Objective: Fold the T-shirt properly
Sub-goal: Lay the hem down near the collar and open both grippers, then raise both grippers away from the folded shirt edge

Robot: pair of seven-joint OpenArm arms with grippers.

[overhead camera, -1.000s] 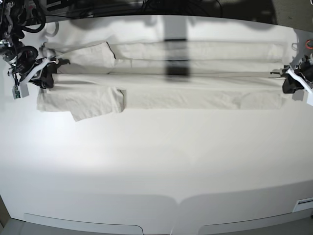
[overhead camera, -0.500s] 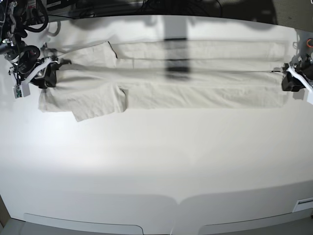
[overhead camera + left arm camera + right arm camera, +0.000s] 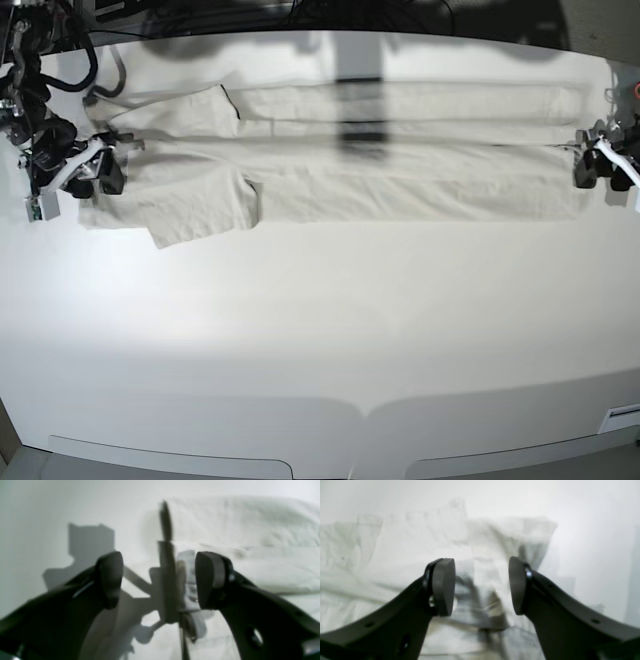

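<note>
The cream T-shirt lies flat along the back of the white table as a long band, with a sleeve sticking out at the base view's left. My right gripper is at the shirt's left end. In the right wrist view it is open, with wrinkled shirt fabric just below the fingers and nothing held. My left gripper is at the shirt's right end. In the left wrist view it is open and empty, with the shirt's edge ahead and to its right.
A dark shadow stripe crosses the shirt's middle. Cables hang behind the arm at the back left. The table's rounded front edge runs along the bottom, with a small label at the right.
The shirt's top layer, held taut a second ago, has settled flat. Both grippers have let go of it. The arm at the base view's left has moved slightly forward.
</note>
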